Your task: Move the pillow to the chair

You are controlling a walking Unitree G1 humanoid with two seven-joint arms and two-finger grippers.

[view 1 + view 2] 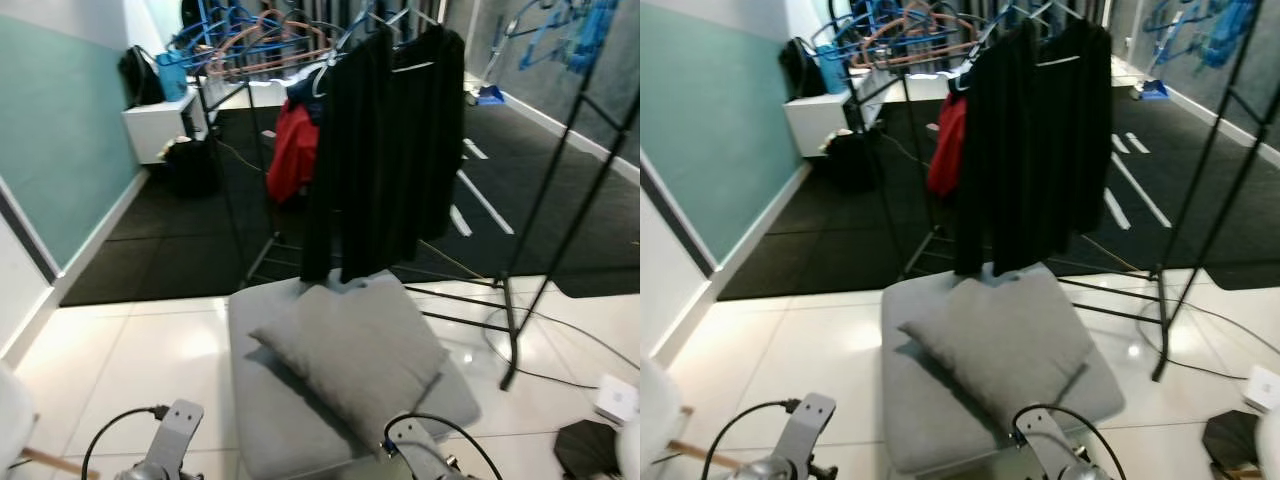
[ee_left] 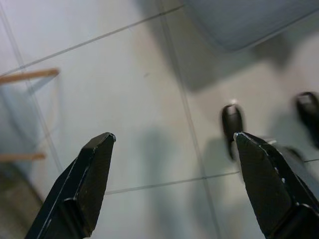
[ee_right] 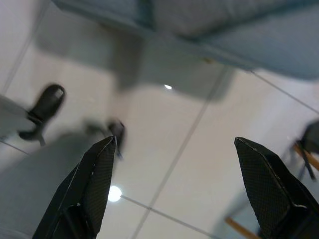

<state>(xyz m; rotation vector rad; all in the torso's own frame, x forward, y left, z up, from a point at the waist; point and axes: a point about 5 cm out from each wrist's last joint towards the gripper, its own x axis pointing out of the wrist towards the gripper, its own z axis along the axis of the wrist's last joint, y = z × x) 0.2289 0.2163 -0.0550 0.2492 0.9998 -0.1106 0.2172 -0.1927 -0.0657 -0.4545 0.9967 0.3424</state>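
The pillow (image 1: 350, 352) lies on the seat (image 1: 262, 420), straight ahead on the floor (image 1: 140, 360). Behind the seat stands a rack (image 1: 385, 150) of clothes; a cabinet (image 1: 160, 125) stands far left.

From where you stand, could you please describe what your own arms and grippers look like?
Both arms are silver-grey metal with a black cable looping at each wrist. The left gripper and right gripper each have two long, tapered black fingers; the right one's pads look finely textured.

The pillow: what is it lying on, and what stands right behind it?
The grey pillow lies tilted on a grey cushioned seat. Behind it a rack holds black garments whose hems hang down to its far edge. The seat's middle is covered by the pillow.
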